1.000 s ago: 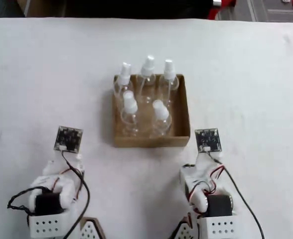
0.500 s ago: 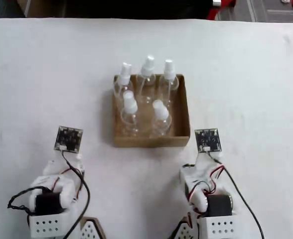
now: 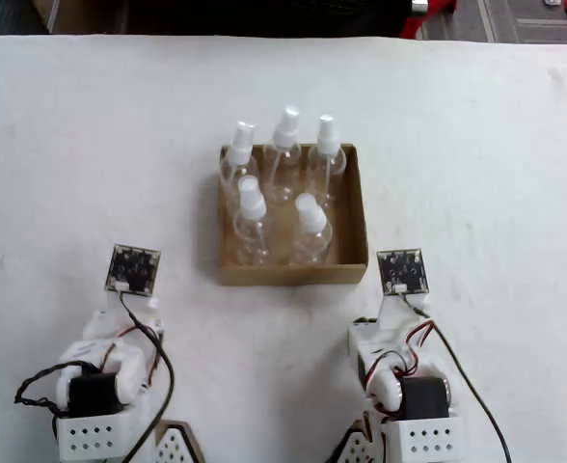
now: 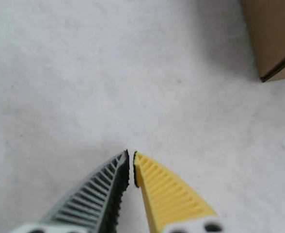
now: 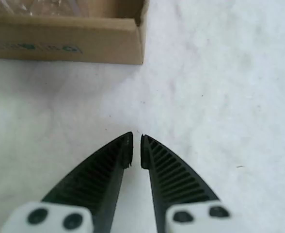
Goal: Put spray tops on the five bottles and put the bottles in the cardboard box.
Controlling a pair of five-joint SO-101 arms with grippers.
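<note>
Cardboard box (image 3: 293,273) w/ 5 capped bottles (image 3: 310,231); left tool (image 4: 131,158), right tool (image 5: 136,141) both closed, empty.

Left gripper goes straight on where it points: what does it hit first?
Likely just the white tabletop: the left gripper, fingers shut, points past the cardboard box, which sits off to the side. Depth is unclear, but no object lies in line.

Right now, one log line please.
spray bottles: five, tops on, in cardboard box | left gripper: shut, empty | right gripper: shut, empty | task: looks complete
</note>
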